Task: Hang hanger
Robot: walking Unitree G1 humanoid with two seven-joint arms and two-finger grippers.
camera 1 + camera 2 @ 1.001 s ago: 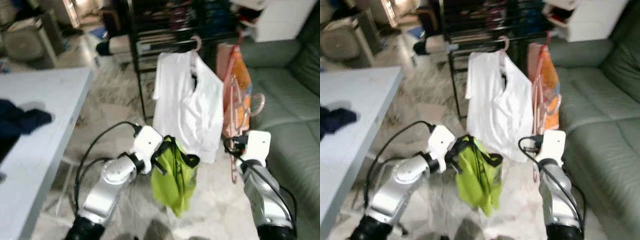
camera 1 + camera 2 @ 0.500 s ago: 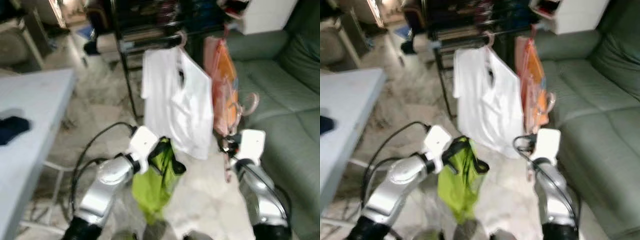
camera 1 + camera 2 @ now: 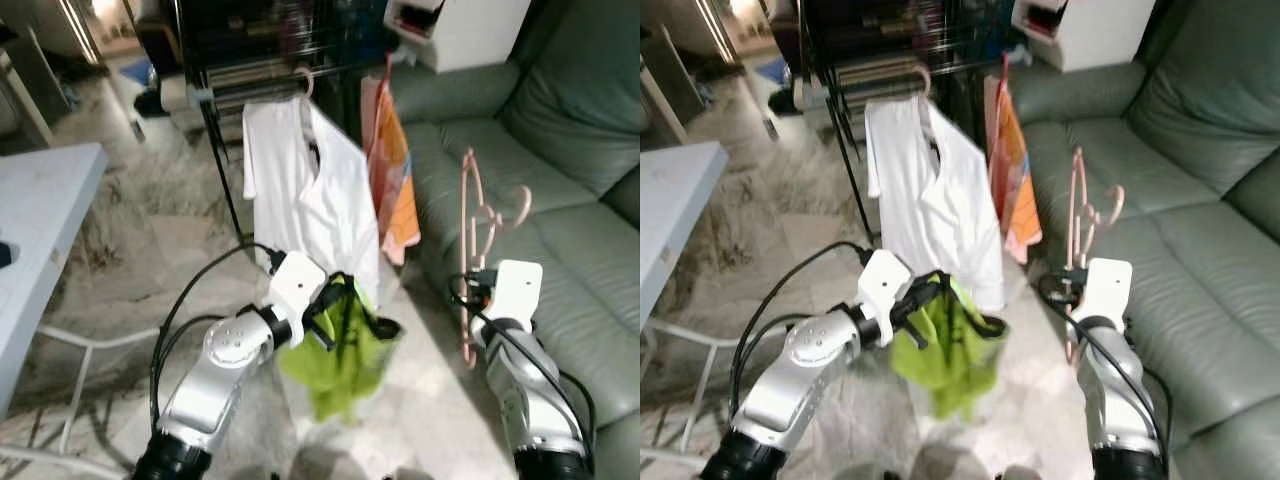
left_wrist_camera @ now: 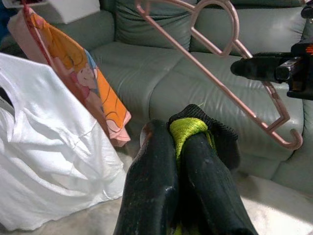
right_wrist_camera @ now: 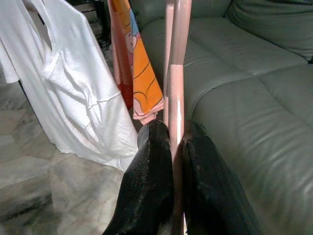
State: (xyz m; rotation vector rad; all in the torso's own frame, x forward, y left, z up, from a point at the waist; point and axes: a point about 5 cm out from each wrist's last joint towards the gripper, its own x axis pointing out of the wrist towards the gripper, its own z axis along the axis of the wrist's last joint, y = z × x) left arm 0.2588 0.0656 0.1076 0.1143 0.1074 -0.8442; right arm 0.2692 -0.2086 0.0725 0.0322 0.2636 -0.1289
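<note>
1. Now the whole head view sits differently than a second ago: the black metal clothes rack (image 3: 215, 120) is further left and the grey-green sofa (image 3: 560, 200) takes up more of the frame, so the camera has turned, not the things.
2. Right gripper (image 5: 171, 161) stays pinched tight on the pink plastic hanger (image 3: 478, 215), held upright, well to the right of the rack, over the sofa edge.
3. Left gripper (image 4: 178, 161) stays clamped on the lime-green garment with black trim (image 3: 345, 345), hanging below and in front of the rack.
4. White T-shirt (image 3: 310, 195) and orange printed cloth (image 3: 388, 175) already hang on the rack.
5. Judgement: the hanger is bare and not yet on the rail; the turn has not brought it close.
</note>
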